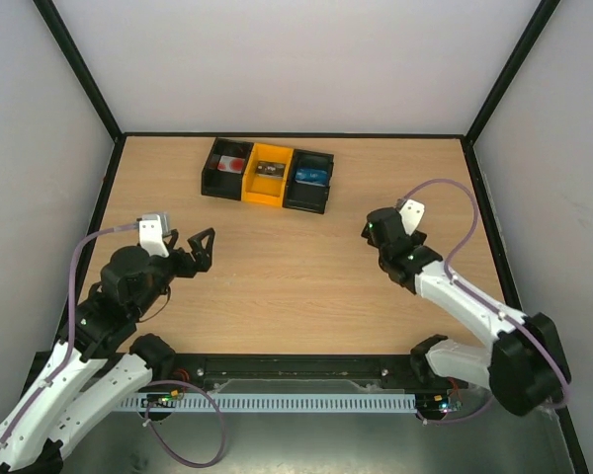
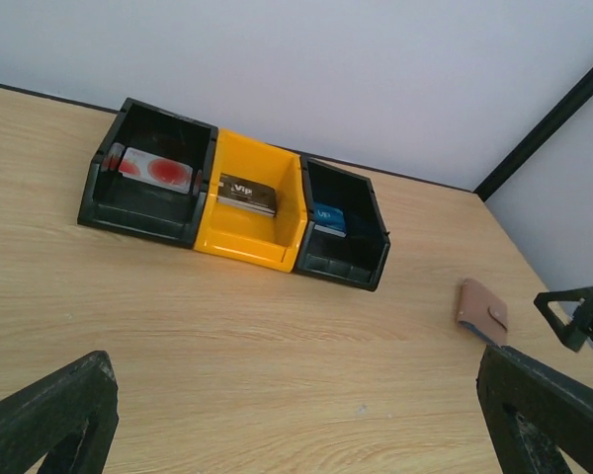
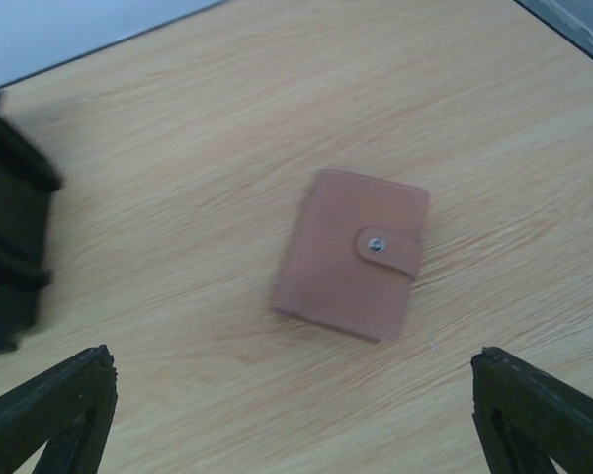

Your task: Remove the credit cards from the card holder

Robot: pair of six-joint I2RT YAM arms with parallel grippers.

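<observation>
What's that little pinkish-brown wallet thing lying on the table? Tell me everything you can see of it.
The card holder is a small, flat, rectangular wallet, pinkish-brown, looking like soft leather or suede. It is folded shut: a short strap wraps over from one edge and is fastened by a round metal snap. It lies flat and slightly askew on the wooden table. Only the table touches it, and its inside cannot be seen.

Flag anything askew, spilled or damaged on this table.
Nothing spilled or damaged. The flat pinkish-brown rectangular card holder lies snapped shut, turned slightly off the wood grain; the black and yellow plastic bins sit side by side in a row.
</observation>
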